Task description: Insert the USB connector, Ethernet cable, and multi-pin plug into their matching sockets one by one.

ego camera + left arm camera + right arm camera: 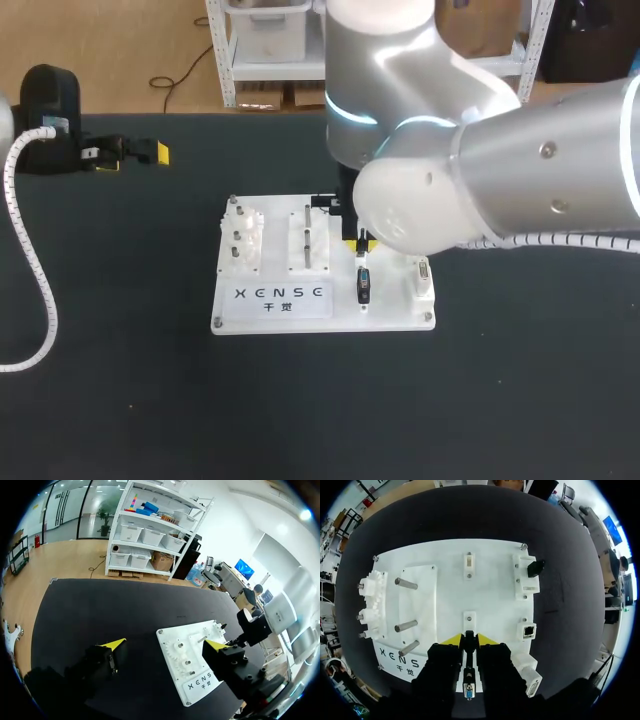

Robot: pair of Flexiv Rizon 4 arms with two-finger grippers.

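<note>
The white socket board (275,318) lies mid-table. A black multi-pin plug (468,682) with a blue face rests on it (363,285). My right gripper (469,639) stands over the plug's far end, its yellow tips pressed against both sides of the black stem, also seen from above (360,244). Beside the plug on the board (445,565) are an Ethernet socket (529,629), a white multi-pin socket (534,685) and a black connector (534,568) on a white block. My left gripper (130,155) hovers far left of the board, open and empty (164,644).
Metal pegs (406,626) and white gears (370,602) occupy the board's left half. A white coiled hose (35,270) of my left arm runs down the table's left side. Black tabletop (300,420) surrounds the board.
</note>
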